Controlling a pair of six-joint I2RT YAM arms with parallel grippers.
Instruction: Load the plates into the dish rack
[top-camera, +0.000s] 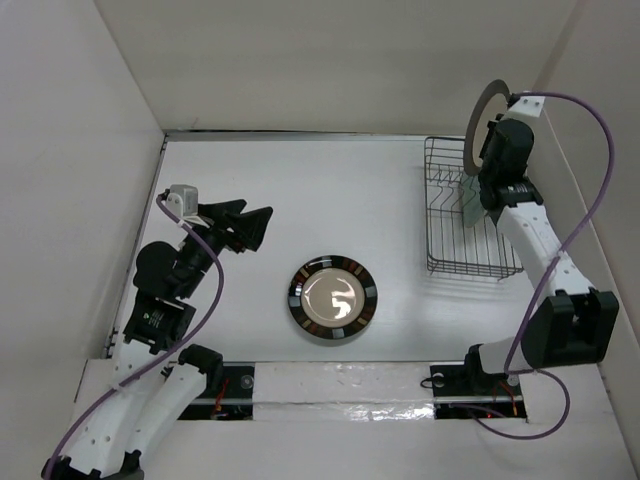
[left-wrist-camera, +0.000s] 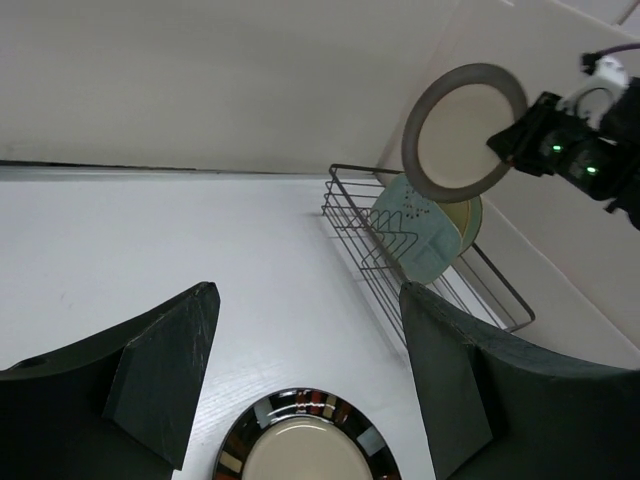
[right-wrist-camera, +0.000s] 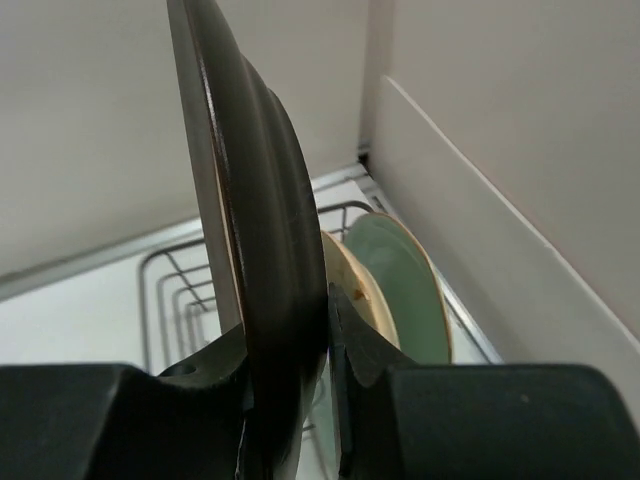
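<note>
The right pincer (right-wrist-camera: 290, 395) is clenched on the right-hand rim of the dark-brown-rimmed cream plate (right-wrist-camera: 250, 200), holding it upright and on edge in the air above the far end of the dish rack (top-camera: 470, 225). No part of that plate touches the wires. The rack sits on the white desk (top-camera: 300, 190) near its right wall. Three plates already stand in it, leaning towards the far right corner: the pale-green rectangular plate (left-wrist-camera: 412, 235) in front, the cream-yellow plate (right-wrist-camera: 352, 290) close behind it, and the pale-green round plate (right-wrist-camera: 405, 295) rearmost, just beside the wall. The near half of the rack holds only its upright prongs. The striped-rim plate (top-camera: 333, 298) lies flat and face up near the middle of the desk, well apart from the rack and closer to the arm bases. The left pincer (left-wrist-camera: 305, 290) is released, jaws spread wide with nothing between them, and hangs above the desk to the left of that plate; in the left wrist view the plate's rim shows just below the gap between the two dark fingers (left-wrist-camera: 160, 380)
</note>
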